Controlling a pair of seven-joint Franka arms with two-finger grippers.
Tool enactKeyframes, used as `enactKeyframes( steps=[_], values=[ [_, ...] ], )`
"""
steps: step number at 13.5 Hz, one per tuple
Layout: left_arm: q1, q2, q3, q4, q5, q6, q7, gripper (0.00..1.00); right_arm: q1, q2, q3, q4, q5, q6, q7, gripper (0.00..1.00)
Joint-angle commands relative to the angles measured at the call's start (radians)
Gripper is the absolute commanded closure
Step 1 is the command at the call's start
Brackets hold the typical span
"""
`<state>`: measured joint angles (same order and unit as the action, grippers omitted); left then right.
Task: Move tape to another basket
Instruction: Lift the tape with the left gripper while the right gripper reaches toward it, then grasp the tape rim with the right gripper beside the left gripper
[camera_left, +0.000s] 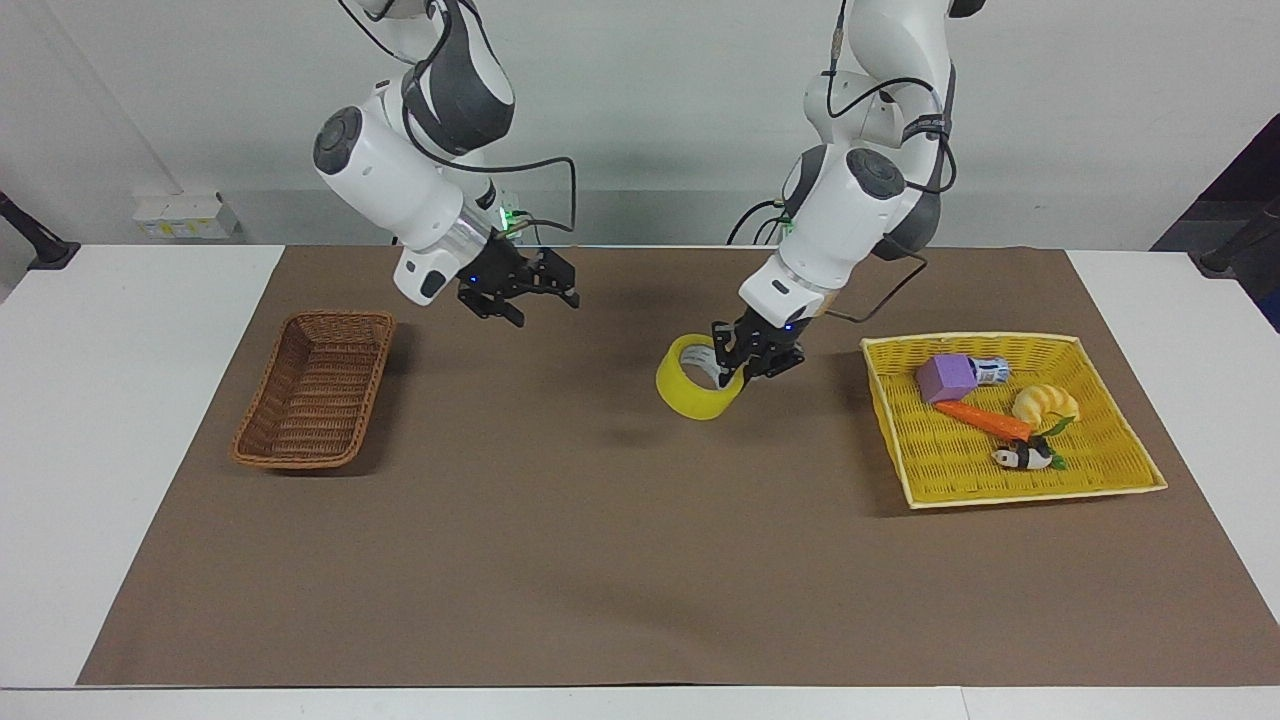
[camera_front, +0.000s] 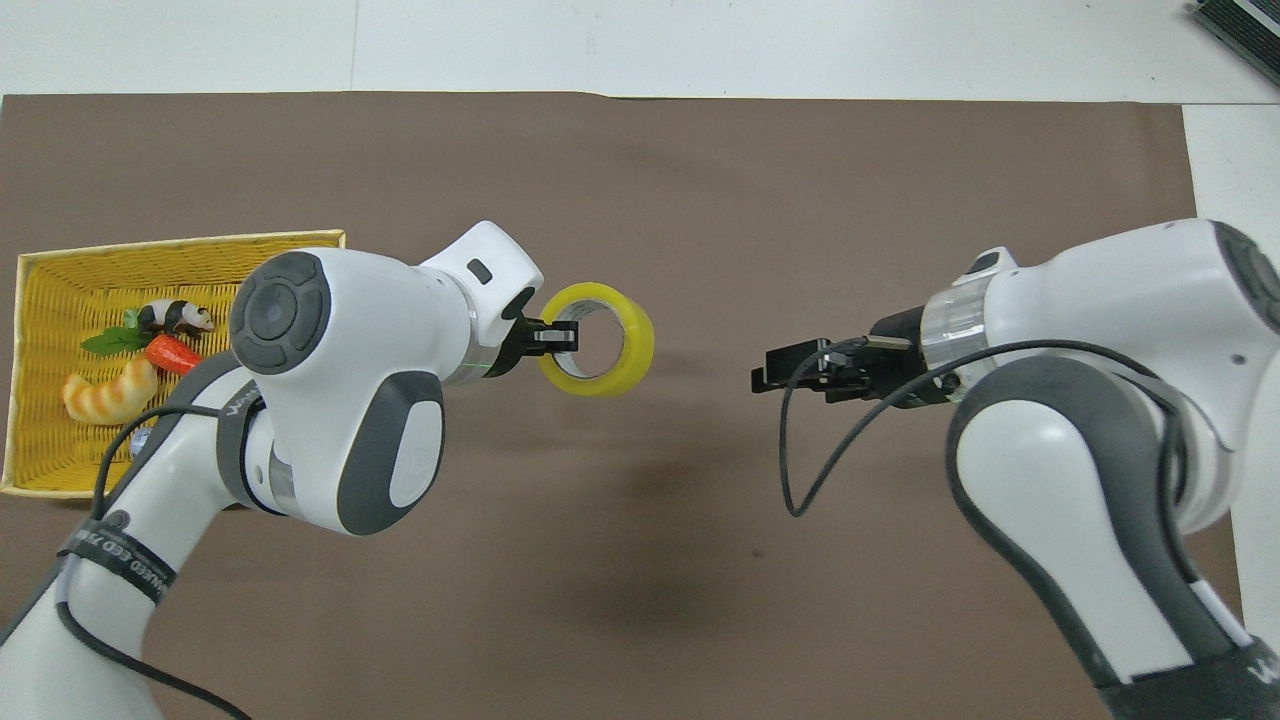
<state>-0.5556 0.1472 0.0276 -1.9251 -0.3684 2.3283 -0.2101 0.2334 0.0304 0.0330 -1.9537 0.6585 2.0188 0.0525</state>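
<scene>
- We see a big brown mat (camera_left: 600, 560) that covers most of the table in both views.
- Our left arm's gripper (camera_left: 745, 362) is up in the air near the middle of the facing view, over the bare mat. Its fingers pinch the wall of the tape (camera_left: 692, 390), one finger inside the ring.
- Our right arm's gripper (camera_left: 530, 295) hangs in the air in the upper middle of the facing view, over the mat. Its fingers are spread wide and hold nothing.
- The yellow tray (camera_left: 1100, 475) sits at the right of the facing view. A purple block (camera_left: 945, 376), a toy carrot (camera_left: 982, 418), a toy croissant (camera_left: 1045, 403) and a little panda (camera_left: 1020, 458) lie in it.
- The brown basket (camera_left: 315, 390) sits at the left of the facing view, with nothing in it.
- The tape is a yellow ring. It hangs from our left gripper, between the tray and the basket, and touches neither.
</scene>
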Motion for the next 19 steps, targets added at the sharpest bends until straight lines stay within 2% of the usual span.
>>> enactKeyframes(
  steps=[1, 4, 6, 7, 8, 9, 10, 14, 15, 16, 18, 19],
  values=[
    [-0.061, -0.017, 0.02, -0.026, -0.032, 0.055, -0.047, 1.0, 0.05, 0.066, -0.004, -0.002, 0.184, 0.128, -0.022, 0.0],
    [-0.086, -0.02, 0.02, -0.026, -0.034, 0.056, -0.078, 1.0, 0.073, 0.132, -0.004, 0.016, 0.242, 0.217, -0.028, 0.0],
    [-0.095, -0.02, 0.02, -0.023, -0.073, 0.059, -0.077, 1.0, 0.09, 0.154, -0.004, 0.019, 0.26, 0.233, -0.034, 0.0],
    [-0.095, -0.017, 0.02, -0.022, -0.089, 0.074, -0.077, 1.0, 0.105, 0.154, -0.004, 0.015, 0.262, 0.263, -0.033, 0.07],
    [-0.095, -0.012, 0.02, -0.015, -0.09, 0.088, -0.077, 1.0, 0.116, 0.154, -0.004, 0.015, 0.262, 0.264, -0.023, 0.49],
    [-0.095, -0.011, 0.02, -0.014, -0.09, 0.089, -0.078, 1.0, 0.118, 0.151, -0.004, 0.012, 0.262, 0.262, -0.01, 0.76],
    [-0.093, -0.011, 0.02, -0.014, -0.09, 0.089, -0.077, 1.0, 0.118, 0.151, -0.004, 0.012, 0.26, 0.256, -0.002, 0.99],
    [-0.083, -0.001, 0.021, 0.0, -0.093, 0.089, -0.078, 1.0, 0.118, 0.148, -0.004, 0.01, 0.259, 0.253, 0.006, 1.0],
    [-0.079, -0.001, 0.021, 0.005, -0.095, 0.089, -0.078, 0.97, 0.119, 0.146, -0.004, 0.01, 0.259, 0.253, 0.006, 1.0],
    [-0.076, -0.001, 0.021, 0.006, -0.095, 0.088, -0.078, 0.89, 0.119, 0.146, -0.004, 0.007, 0.257, 0.253, 0.006, 1.0],
    [-0.063, -0.012, 0.026, 0.011, -0.095, 0.071, -0.075, 0.63, 0.127, 0.14, -0.004, -0.01, 0.245, 0.253, 0.004, 1.0],
    [-0.052, -0.018, 0.029, 0.012, -0.095, 0.068, -0.074, 0.33, 0.129, 0.137, -0.005, -0.022, 0.239, 0.255, 0.004, 1.0]
  ],
)
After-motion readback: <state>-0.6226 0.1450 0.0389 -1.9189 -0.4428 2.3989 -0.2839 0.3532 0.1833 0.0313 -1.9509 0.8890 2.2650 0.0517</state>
